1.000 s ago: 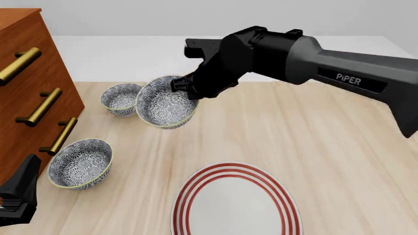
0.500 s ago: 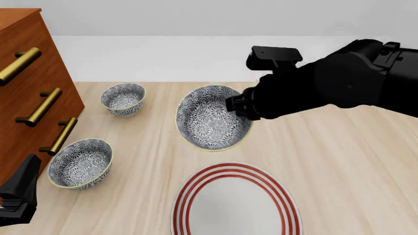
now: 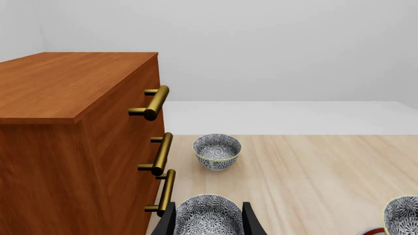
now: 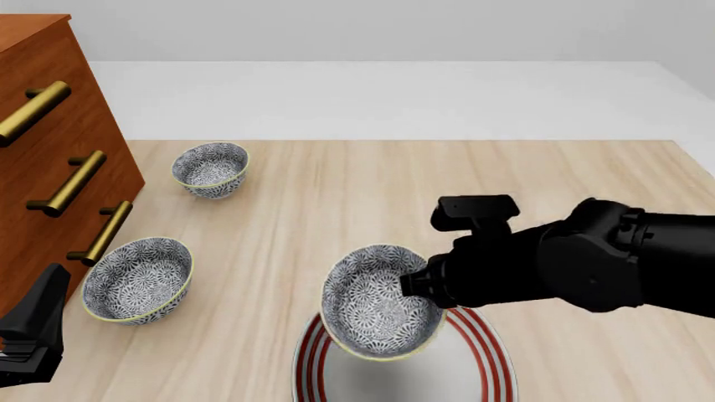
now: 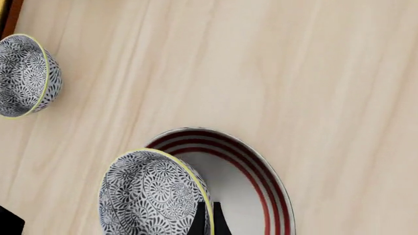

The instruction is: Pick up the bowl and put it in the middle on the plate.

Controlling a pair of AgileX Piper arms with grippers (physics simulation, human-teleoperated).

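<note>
I had the right gripper pinched on the rim of the bowl, its fingers closed against the thin yellowish edge with 1 inside the wall and 1 outside. The bowl hung tilted in the front view, its patterned inside turned toward the camera, held over the far part of the plate; I could not tell whether its base touched the plate. In the right wrist view the bowl overlapped the plate and its 3 red rings. The left gripper sat low at the near left edge of the front view, beside the wooden drawer chest with its 3 brass handles. In the left wrist view its fingers stood spread, with the near spare bowl showing between them, but nothing was gripped. That bowl rested on the table just beside the chest, and the far spare bowl stood farther back, well apart from the plate.
</note>
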